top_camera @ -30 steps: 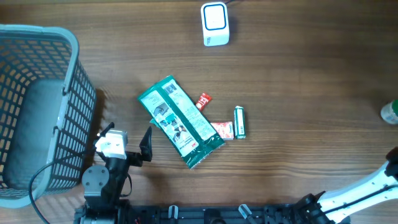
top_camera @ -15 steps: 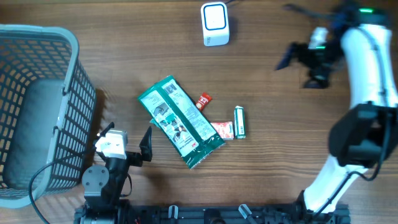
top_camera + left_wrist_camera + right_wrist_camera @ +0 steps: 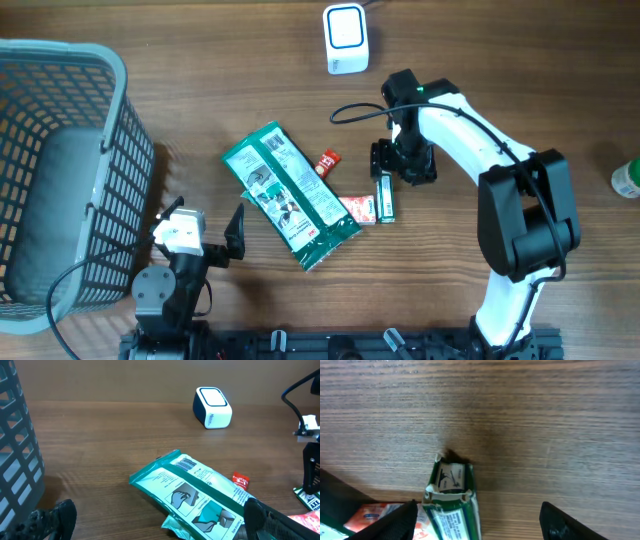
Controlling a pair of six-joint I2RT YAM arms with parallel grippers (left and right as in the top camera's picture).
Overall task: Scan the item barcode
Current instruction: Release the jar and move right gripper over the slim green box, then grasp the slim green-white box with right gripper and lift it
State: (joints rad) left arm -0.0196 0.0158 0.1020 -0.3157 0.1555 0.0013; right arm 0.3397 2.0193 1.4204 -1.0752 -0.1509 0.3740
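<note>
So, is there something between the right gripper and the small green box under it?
Nothing visible lies over the small green box: the right gripper hangs above its end with jaws open, one on each side. But an orange packet lies beside the box, close to one finger, and may get caught.

Overhead: fixed high above table (image 3: pixel 570 50), looks straight down; wide view, mesh basket (image 3: pixel 125 200) at left edge, white scanner (image 3: pixel 346 38) at far edge. Left wrist: low by near edge, faces far edge at shallow angle; shares scanner, green pouch (image 3: pixel 290 195) with overhead. Right wrist: very close, steep downward onto small green pack (image 3: pixel 451 485); overhead shares it.
</note>
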